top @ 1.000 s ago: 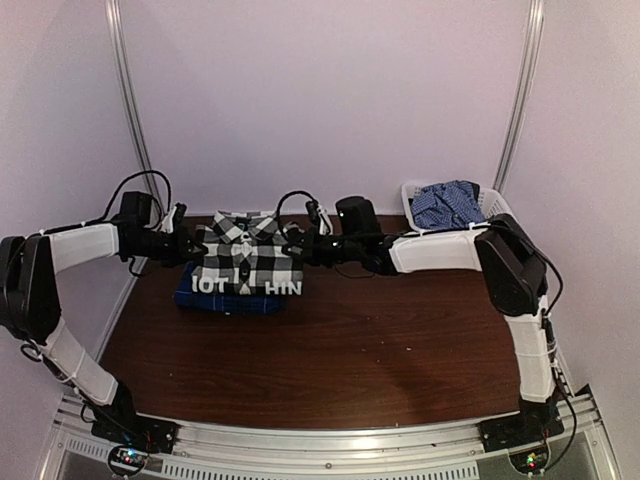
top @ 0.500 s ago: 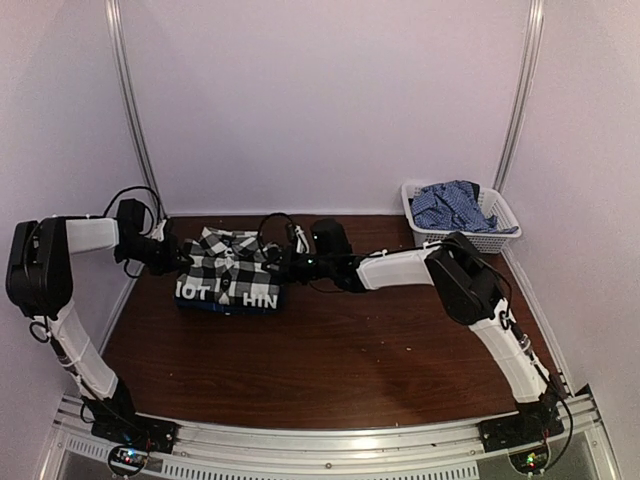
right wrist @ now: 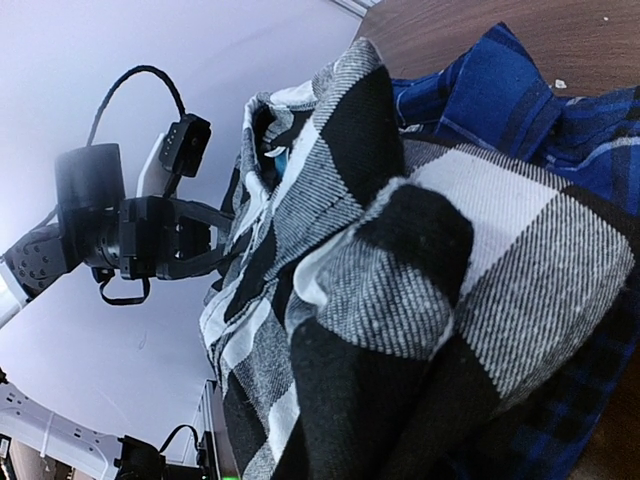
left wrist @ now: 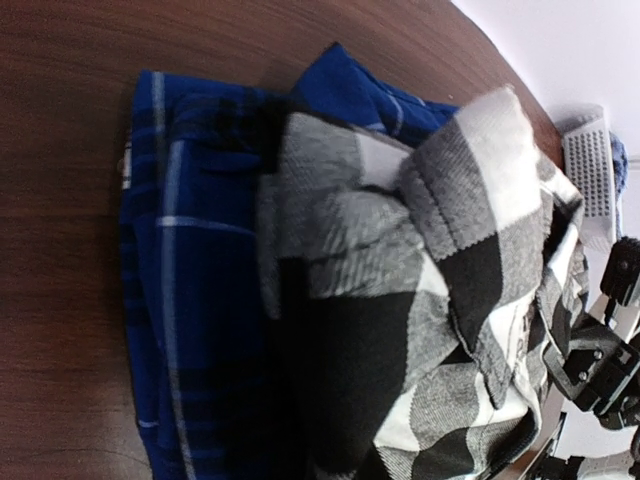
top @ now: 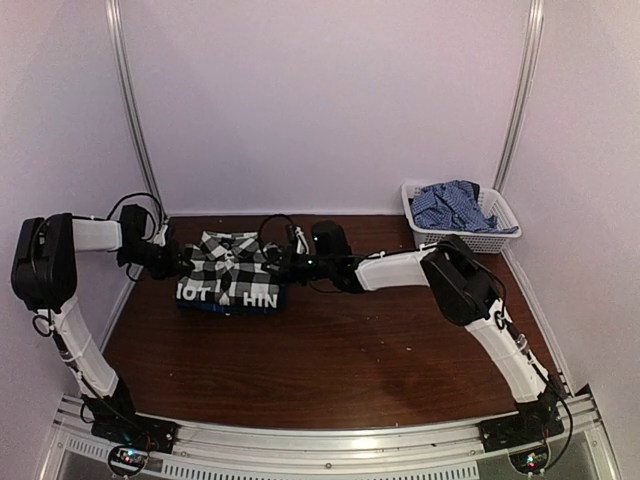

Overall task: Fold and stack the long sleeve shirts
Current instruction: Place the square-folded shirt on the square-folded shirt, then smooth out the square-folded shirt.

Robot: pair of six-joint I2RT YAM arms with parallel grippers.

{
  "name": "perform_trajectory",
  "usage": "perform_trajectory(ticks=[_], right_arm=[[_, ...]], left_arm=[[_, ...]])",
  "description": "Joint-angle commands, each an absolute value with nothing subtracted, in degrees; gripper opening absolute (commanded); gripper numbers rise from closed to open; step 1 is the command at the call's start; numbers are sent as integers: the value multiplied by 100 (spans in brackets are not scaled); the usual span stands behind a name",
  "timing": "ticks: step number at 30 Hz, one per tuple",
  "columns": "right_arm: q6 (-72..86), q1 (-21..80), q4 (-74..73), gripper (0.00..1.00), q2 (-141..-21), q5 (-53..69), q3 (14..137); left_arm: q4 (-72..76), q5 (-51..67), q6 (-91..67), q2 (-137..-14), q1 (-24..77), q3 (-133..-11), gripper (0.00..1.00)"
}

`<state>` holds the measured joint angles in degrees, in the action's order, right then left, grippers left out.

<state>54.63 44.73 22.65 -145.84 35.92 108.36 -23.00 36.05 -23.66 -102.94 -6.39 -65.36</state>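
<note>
Folded black-and-white checked shirt [top: 233,268] lay on blue plaid shirt [left wrist: 190,300], bare brown table [top: 350,350] right of stack, white plastic basket [top: 480,240] held blue cloth [top: 447,205], left gripper [top: 176,258] and right gripper [top: 288,265] flanked stack, grip undeterminable.

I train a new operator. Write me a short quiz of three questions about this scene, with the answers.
1. True or false: the black-and-white checked cloth shirt lies under the dark blue plaid shirt.
2. What holds the crumpled blue checked cloth? A) white plastic basket B) metal hook C) cardboard box
3. Fill in: both shirts lie on the brown wooden table, towards its rear ____ corner.
Key: 1 false; 2 A; 3 left.
</note>
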Motion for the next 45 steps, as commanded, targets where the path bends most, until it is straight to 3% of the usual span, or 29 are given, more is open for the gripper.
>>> perform_trajectory(ticks=[1,7,11,20,28,33,45], right_arm=[[5412,4109,2258,14,-14618,3481,10721],[5138,3951,2053,37,-14322,3407,10426],[4966,3828,1998,52,-13960,3375,10048],[4420,3566,2128,58,-12495,3193,8361],[3723,3543,1556,66,-10944,2752,6940],[3171,3523,748,69,-9901,2042,6384],[2551,3147,-726,87,-7751,597,5340]], left_arm=[[-1855,2978,-2417,-10339,-976,-6517,15],[-1958,2713,-2426,-10221,-976,-6577,35],[-2027,2484,-2410,-10125,-976,-6626,40],[-1588,2670,-2532,-9011,-894,-6336,45],[-701,2942,-2902,-8265,-153,-5649,50],[101,2836,-3202,-8228,316,-4974,51],[587,2202,-3234,-8853,468,-4150,51]])
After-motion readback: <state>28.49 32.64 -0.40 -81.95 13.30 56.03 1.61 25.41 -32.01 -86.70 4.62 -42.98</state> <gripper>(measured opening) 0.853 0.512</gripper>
